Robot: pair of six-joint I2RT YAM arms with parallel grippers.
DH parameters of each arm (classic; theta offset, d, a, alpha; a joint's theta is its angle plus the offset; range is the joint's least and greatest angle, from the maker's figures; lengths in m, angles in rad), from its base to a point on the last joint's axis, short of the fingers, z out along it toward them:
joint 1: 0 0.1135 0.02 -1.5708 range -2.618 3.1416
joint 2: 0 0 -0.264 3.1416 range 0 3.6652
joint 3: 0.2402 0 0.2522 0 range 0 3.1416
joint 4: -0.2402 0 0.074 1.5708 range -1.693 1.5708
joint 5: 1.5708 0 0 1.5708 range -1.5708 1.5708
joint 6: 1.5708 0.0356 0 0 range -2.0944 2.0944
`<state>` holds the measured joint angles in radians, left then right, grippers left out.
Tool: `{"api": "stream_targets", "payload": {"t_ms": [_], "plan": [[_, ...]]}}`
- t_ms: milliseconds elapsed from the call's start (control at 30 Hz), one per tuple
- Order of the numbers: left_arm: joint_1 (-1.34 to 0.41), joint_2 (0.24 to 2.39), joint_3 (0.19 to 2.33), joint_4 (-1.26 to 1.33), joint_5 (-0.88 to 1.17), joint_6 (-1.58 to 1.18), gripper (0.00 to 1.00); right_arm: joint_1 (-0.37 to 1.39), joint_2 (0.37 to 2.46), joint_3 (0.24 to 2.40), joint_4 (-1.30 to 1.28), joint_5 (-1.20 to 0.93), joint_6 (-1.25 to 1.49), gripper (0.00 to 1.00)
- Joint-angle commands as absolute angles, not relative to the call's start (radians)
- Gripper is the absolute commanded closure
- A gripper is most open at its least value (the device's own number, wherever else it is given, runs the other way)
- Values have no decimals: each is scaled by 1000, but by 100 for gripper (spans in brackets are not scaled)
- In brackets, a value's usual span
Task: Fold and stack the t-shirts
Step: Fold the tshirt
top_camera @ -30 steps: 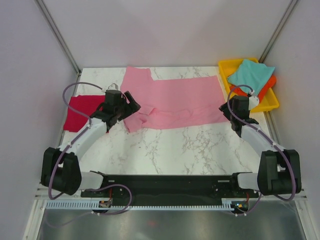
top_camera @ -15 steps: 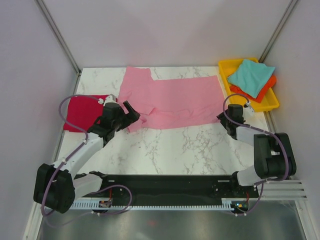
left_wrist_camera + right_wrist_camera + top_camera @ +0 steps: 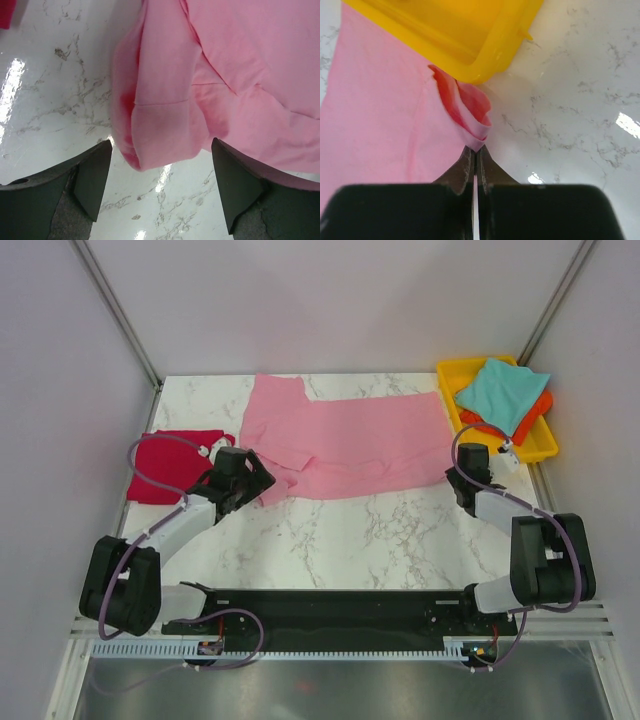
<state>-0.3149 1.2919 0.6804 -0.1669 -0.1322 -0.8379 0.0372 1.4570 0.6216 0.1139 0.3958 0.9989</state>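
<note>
I have the light pink t-shirt [image 3: 345,445] spread flat across the 12 o'clock half of the marble table [image 3: 380,530], because it needs to lie smooth before I can fold it. The crimson t-shirt [image 3: 165,478] sits folded at 9 o'clock, which I take as the start of the stack. The teal t-shirt [image 3: 500,390] lies on top of the orange t-shirt [image 3: 538,410] in the yellow tray [image 3: 450,368] at 2 o'clock, both waiting unfolded.

My right gripper [image 3: 476,159] has its fingers pressed together on a small bunched corner of the pink cloth, just beside the tray's near corner. I judge this pinch anchors that edge, or readies it to be carried over.

My left gripper [image 3: 161,167] hangs with its fingers spread wide, straddling the doubled-over sleeve [image 3: 160,125] at the shirt's 8 o'clock corner, touching nothing that I can see. That stance suits coming down onto the cloth.

I would judge the fold on this shirt not yet made. The risk I see is the right-hand corner snagging on the tray as I lift it.
</note>
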Motion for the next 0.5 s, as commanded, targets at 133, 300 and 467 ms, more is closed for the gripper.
{"api": "stream_targets", "payload": {"t_ms": [133,300,467], "plan": [[-307,1310,657,-158,-138,-905,22,35,1397,607,101,443,1014,100],[-307,1247,615,-150,-155,-897,33,37,1402,611,98,434,1009,100],[-308,1201,572,-129,-137,-833,37,35,1410,615,98,426,1006,100]]}}
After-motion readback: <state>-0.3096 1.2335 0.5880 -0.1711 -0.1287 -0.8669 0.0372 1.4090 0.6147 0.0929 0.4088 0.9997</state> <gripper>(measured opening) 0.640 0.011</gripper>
